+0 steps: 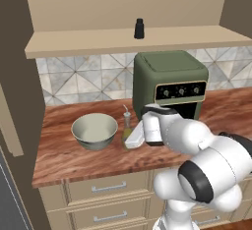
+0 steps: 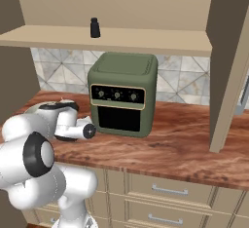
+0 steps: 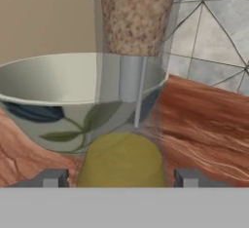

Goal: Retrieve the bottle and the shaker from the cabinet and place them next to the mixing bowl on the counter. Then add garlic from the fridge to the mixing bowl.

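Countertop (image 1: 74,160) wood bears the bottle (image 1: 127,128) beside the bowl (image 1: 94,131); low, level pincer (image 3: 120,177) straddles it, released.

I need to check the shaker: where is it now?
The shaker stands upright on the cabinet shelf, above the green oven, in both base views.

Bottle (image 1: 127,128) upright beside bowl (image 1: 94,131); shaker (image 1: 139,28) shelved.
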Motion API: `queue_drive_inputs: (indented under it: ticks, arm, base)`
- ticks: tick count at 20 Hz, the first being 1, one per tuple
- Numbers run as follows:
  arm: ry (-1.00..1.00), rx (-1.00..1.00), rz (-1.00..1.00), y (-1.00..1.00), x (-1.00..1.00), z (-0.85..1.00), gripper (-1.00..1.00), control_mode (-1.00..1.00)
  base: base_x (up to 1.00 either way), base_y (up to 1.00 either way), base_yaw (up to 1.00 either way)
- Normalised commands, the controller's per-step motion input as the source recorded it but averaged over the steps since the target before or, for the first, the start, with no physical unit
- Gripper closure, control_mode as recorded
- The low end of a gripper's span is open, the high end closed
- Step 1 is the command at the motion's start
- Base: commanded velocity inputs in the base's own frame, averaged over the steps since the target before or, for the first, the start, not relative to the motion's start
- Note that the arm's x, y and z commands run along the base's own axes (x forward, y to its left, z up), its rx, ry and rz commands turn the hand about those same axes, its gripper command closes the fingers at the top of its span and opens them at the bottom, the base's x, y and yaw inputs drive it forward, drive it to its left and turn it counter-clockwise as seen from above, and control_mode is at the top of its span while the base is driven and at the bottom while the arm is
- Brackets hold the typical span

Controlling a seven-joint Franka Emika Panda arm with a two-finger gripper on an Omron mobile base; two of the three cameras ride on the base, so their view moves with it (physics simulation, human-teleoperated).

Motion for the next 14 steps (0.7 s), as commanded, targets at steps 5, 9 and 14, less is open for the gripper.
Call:
queue_drive_inputs:
  ticks: [5,9,14]
  arm:
    - [0.0,0.0,0.0,-0.01,-0.04,-0.02,-1.0,-1.0]
    - [0.01,0.0,0.0,-0.09,-0.15,0.0,-1.0,-1.0]
    - [0.0,0.0,-0.02,-0.26,0.0,0.0,-1.0,-1.0]
  base:
    - [0.0,0.0,0.0]
    - [0.0,0.0,0.0]
    - [0.0,0.0,0.0]
